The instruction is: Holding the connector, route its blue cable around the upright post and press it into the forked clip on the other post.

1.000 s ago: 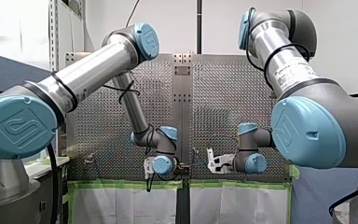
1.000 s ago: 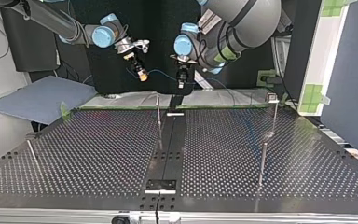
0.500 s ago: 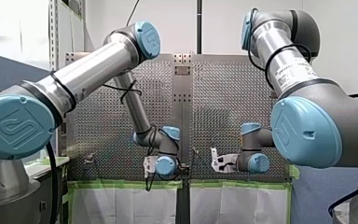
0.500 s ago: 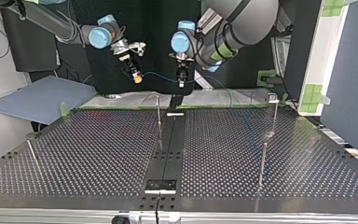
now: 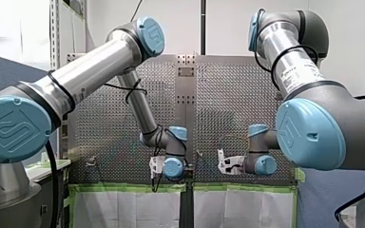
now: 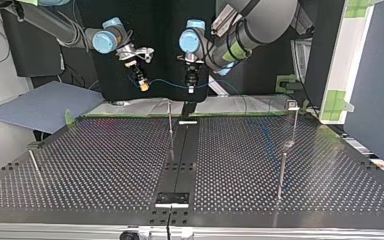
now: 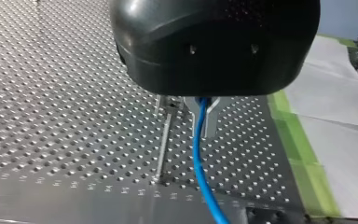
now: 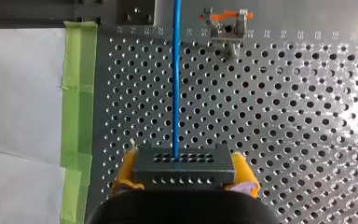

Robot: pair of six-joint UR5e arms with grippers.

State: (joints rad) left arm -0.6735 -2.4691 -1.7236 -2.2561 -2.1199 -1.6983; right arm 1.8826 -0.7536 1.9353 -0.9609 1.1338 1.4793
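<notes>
In the right wrist view my right gripper (image 8: 184,163) is shut on the dark connector (image 8: 184,173), yellow pads (image 8: 127,171) on both its sides. The blue cable (image 8: 176,84) runs straight ahead from it. In the left wrist view my left gripper (image 7: 199,128) has its metal fingers (image 7: 210,116) shut on the blue cable (image 7: 200,158), just above a thin upright post (image 7: 164,140). In the top view the cable (image 6: 166,85) hangs between my right gripper (image 6: 141,84) and my left gripper (image 6: 191,86), above the middle post (image 6: 170,117). A post with a forked clip (image 6: 293,106) stands at the right.
A small clamp with an orange part (image 8: 227,22) sits on the perforated table (image 8: 284,116) ahead of my right gripper. More thin posts (image 6: 281,172) (image 6: 35,165) stand nearer the top view's front. Green tape (image 8: 77,93) marks the table's edge.
Both grippers have moved toward the top view's left with the cable still stretched between them. Neither grip has changed.
</notes>
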